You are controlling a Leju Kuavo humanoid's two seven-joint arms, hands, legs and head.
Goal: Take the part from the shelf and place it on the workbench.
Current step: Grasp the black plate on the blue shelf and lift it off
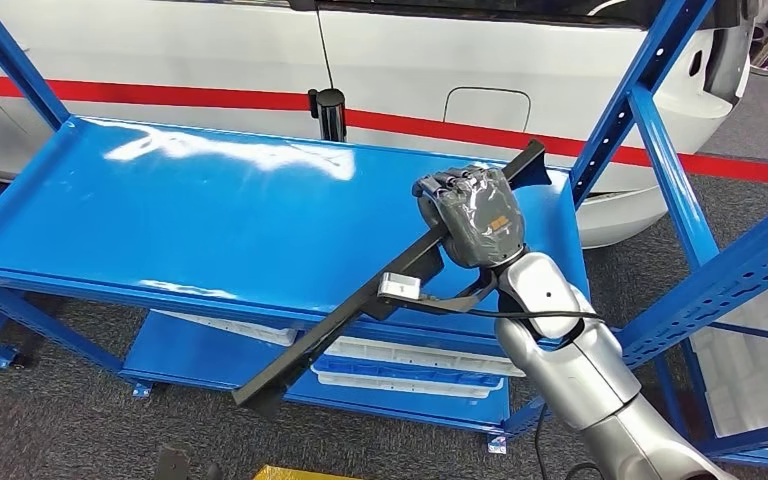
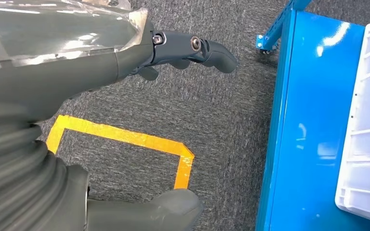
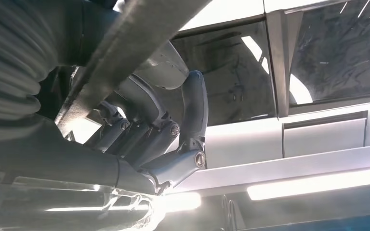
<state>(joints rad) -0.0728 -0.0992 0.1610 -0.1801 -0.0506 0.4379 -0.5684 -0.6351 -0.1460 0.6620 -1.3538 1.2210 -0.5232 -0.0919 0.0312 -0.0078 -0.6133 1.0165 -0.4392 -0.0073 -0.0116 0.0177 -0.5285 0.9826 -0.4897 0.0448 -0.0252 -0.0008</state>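
1. The part [image 1: 380, 300], a long black bar, is seen lying slantwise over the blue shelf [image 1: 160, 220], its far end up by the right upright [image 1: 650, 110] and its near end jutting out past the shelf's front edge, over the grey floor [image 1: 60, 420].
2. The right hand [image 1: 470, 215] is clenched round the part, taken toward the far end; in the right wrist view the dark fingers [image 3: 173, 139] are wrapped under the bar [image 3: 125, 53].
3. Whether the part is lifted off the shelf or touching it cannot be told.
4. The left hand [image 2: 125, 96] is seen over the floor beside yellow tape [image 2: 125, 137], fingers apart, nothing held.
5. The part is judged stiff and fairly light, moulded or metal trim; no sag is shown along its length.
6. The hold sits off-centre, so the long near end may be expected to droop and twist in the grasp; a hold closer to the middle would be judged better balanced.
7. The smooth black surface could slip under the fingers, and the long ends could strike the shelf's uprights or the white car [image 1: 460, 60] beyond when swung round.
8. Placing on the worktop is not yet done.
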